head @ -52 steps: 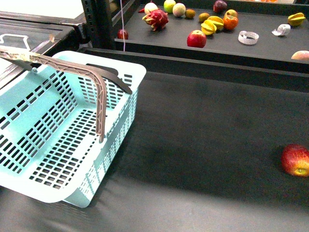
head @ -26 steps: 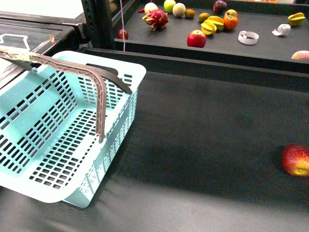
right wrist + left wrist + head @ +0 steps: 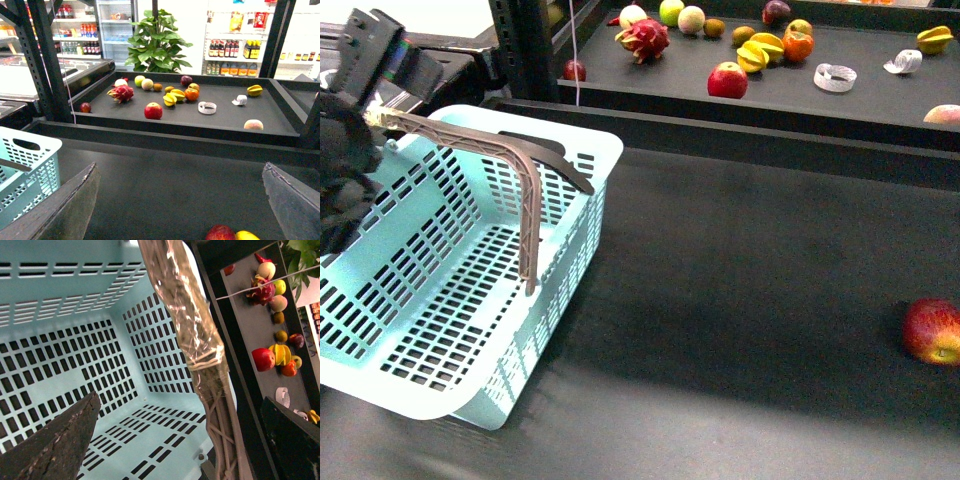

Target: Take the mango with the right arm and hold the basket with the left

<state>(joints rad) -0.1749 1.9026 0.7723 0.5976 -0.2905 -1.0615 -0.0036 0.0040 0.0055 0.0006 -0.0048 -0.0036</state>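
At the tabletop's near left corner, your left fingers (image 3: 55,445) stand apart, straddling the basket (image 3: 470,300) handle (image 3: 195,335). Your right fingers (image 3: 292,205) are also spread, with the mango (image 3: 247,235) just beside an apple (image 3: 220,233) toward the right edge.

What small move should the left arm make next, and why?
Probably close the left gripper on the basket's taupe handle. In the left wrist view the handle runs between its open fingers, touching neither, so the basket is not yet held.
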